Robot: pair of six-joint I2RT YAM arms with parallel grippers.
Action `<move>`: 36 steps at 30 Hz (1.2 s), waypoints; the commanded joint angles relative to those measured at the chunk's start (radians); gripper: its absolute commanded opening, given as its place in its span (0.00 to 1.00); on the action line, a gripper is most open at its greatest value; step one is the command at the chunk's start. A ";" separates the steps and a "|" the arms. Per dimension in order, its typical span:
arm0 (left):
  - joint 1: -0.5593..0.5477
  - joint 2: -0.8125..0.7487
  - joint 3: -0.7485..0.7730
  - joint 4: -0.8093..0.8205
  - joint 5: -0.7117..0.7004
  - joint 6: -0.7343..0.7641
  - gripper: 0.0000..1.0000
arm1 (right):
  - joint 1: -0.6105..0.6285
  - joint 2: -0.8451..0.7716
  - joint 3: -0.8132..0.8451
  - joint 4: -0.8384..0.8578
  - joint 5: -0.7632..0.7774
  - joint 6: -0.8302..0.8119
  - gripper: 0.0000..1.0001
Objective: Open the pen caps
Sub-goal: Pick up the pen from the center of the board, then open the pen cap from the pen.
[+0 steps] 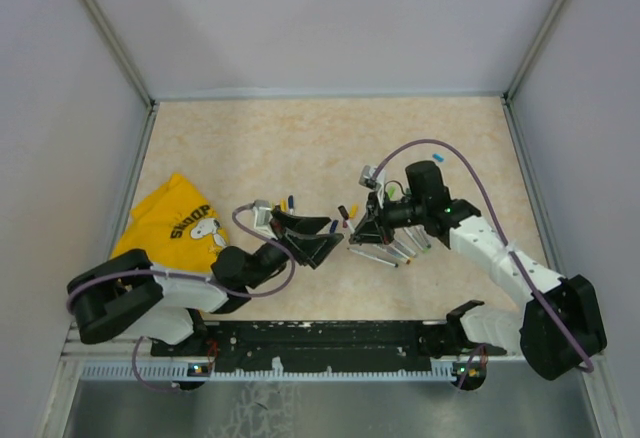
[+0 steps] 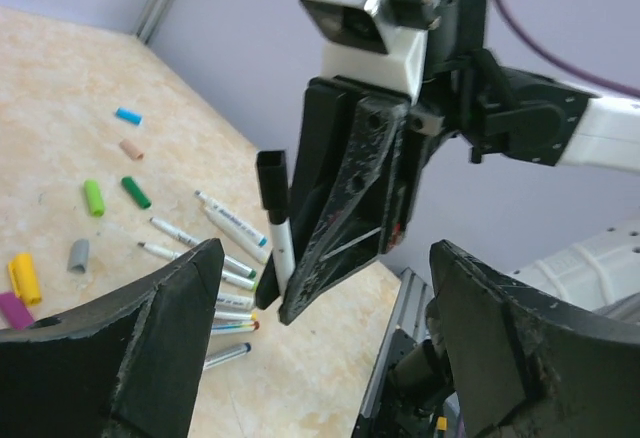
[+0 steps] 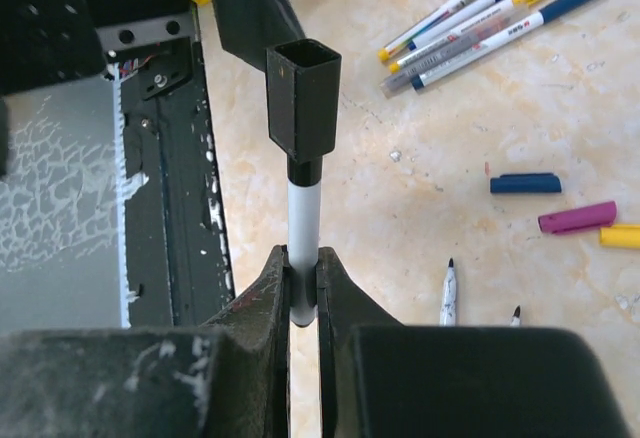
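My right gripper (image 3: 302,268) is shut on the lower end of a white-barrelled pen (image 3: 302,223), which carries a square black pen cap (image 3: 302,98) on its far end. From the left wrist, that pen (image 2: 281,248) and its cap (image 2: 272,180) stick out of the right gripper (image 2: 345,208) just beyond my fingers. My left gripper (image 2: 327,253) is open with nothing between its fingers and does not touch the cap. Overhead, the left gripper (image 1: 315,238) and right gripper (image 1: 362,230) face each other at mid-table. Loose caps (image 2: 93,196) and a row of pens (image 2: 230,258) lie on the table.
A yellow cloth (image 1: 175,223) lies at the left. Several capped pens (image 3: 480,18) lie far right in the right wrist view, with blue (image 3: 525,183) and magenta (image 3: 577,217) caps and uncapped pens (image 3: 448,293) nearer. The black rail (image 1: 320,336) runs along the near edge.
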 commanded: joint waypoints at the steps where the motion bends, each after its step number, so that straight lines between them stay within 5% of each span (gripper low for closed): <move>1: 0.032 -0.118 -0.029 -0.013 0.106 0.080 0.91 | -0.014 -0.005 0.063 -0.061 -0.046 -0.121 0.00; 7: 0.111 -0.247 0.105 -0.491 0.129 0.039 0.91 | -0.014 -0.010 0.068 -0.084 -0.056 -0.148 0.00; 11: 0.116 -0.246 0.178 -0.638 0.116 0.037 0.85 | -0.014 -0.013 0.068 -0.086 -0.061 -0.153 0.00; 23: 0.115 -0.098 0.307 -0.657 0.233 0.004 0.59 | -0.014 -0.008 0.068 -0.090 -0.061 -0.157 0.00; 29: 0.116 -0.037 0.322 -0.614 0.251 -0.026 0.30 | -0.013 -0.007 0.068 -0.095 -0.055 -0.166 0.00; 36: 0.116 -0.063 0.316 -0.623 0.218 -0.021 0.45 | -0.014 -0.005 0.067 -0.098 -0.053 -0.169 0.00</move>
